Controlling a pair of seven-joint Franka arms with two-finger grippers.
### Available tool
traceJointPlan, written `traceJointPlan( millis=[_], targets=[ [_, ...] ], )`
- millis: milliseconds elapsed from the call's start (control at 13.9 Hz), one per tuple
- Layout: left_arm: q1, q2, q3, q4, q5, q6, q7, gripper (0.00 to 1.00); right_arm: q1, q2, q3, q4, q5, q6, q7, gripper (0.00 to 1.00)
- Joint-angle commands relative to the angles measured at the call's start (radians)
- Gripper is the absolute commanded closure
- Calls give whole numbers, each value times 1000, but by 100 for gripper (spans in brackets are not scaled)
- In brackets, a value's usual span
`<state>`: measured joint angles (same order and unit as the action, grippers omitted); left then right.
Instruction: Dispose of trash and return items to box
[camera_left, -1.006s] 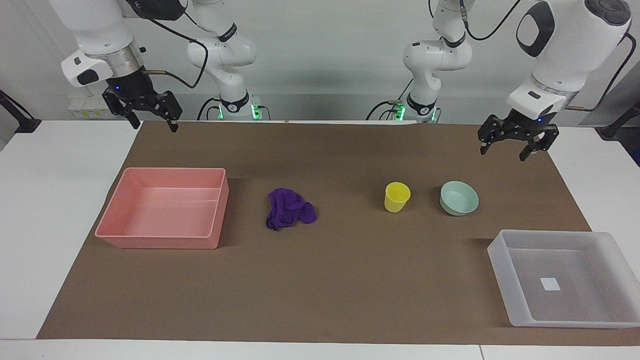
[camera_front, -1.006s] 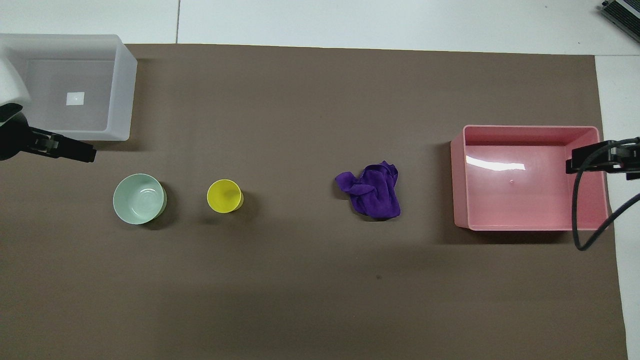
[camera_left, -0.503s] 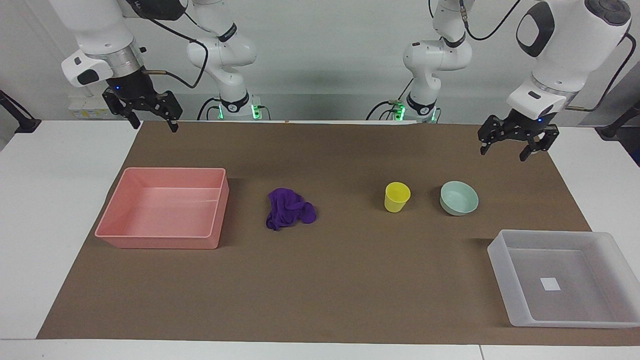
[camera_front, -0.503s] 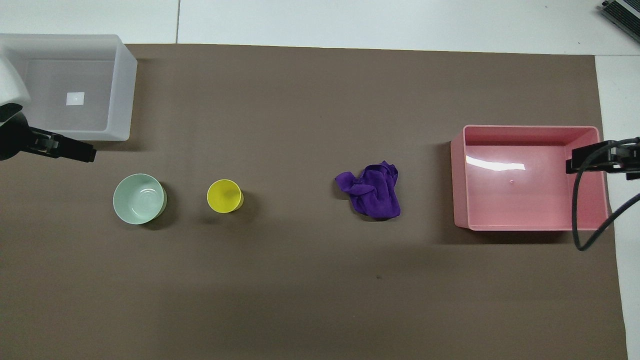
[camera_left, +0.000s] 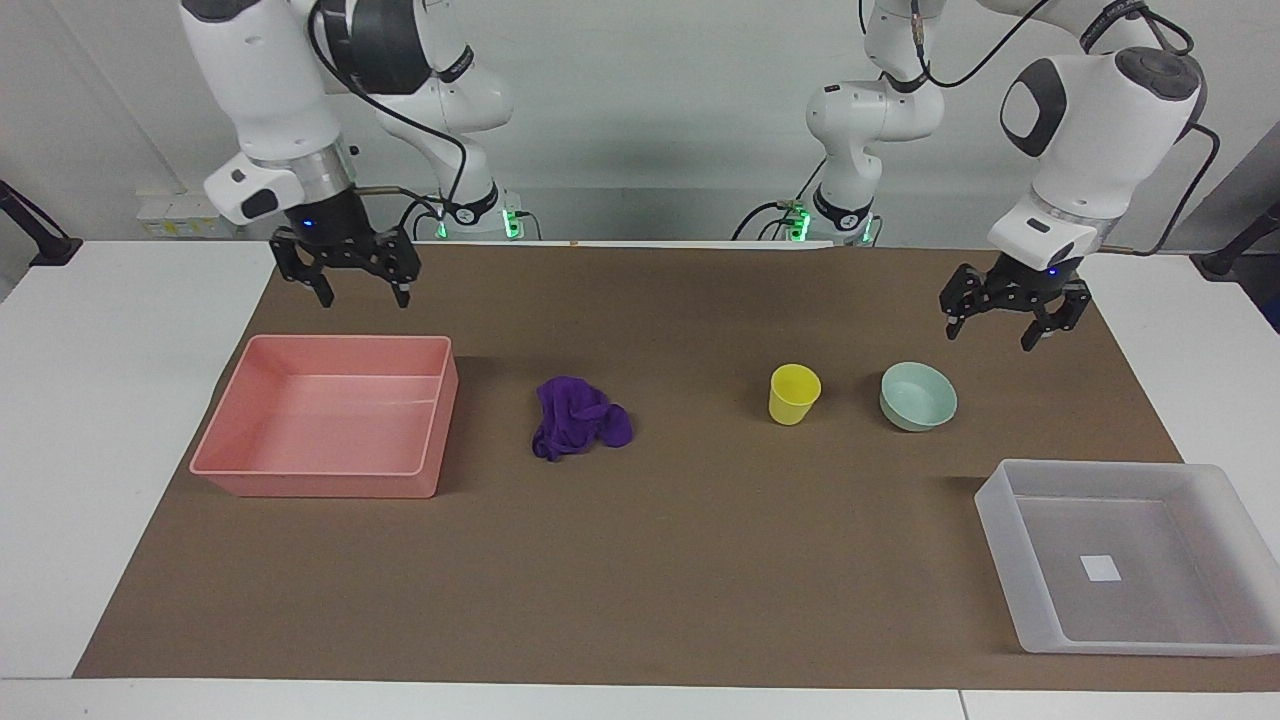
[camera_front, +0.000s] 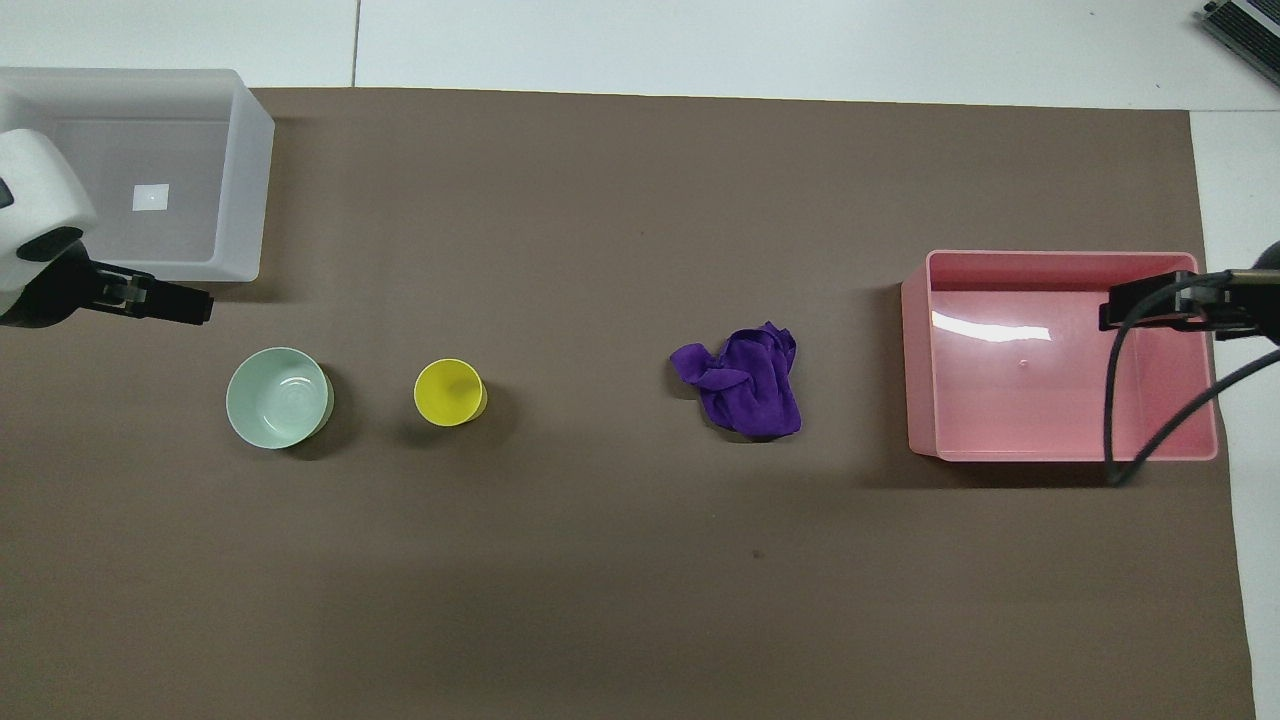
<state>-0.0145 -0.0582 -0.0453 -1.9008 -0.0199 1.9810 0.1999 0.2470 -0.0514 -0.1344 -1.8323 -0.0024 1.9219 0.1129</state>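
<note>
Both arms have come down since the earlier frames. The right gripper (camera_left: 351, 276), fingers spread wide and empty, now hangs at upper left of the facing view, over the mat just above the pink tray (camera_left: 300, 470). The left gripper (camera_left: 1008, 318), also wide and empty, hangs at upper right above the mint-green bowl (camera_left: 918, 397). The purple cloth wad (camera_left: 578, 418) lies at centre; the yellow cup (camera_left: 794, 393) stands beside the bowl. The translucent box (camera_left: 1030, 600) sits empty at lower right. Nothing is grasped yet; this looks like the opening approach. Next, each gripper likely must descend onto its target.
</note>
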Motion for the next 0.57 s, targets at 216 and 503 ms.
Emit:
traceJointPlan(
  millis=[216,503],
  targets=[
    [54,-22,-8,-246,-6,254,13,0,159,188,6,-105,32,325,117,0],
    [79,35,-8,-315,-8,358,4,0,205,252,7,-214,38,512,114,0]
  ],
)
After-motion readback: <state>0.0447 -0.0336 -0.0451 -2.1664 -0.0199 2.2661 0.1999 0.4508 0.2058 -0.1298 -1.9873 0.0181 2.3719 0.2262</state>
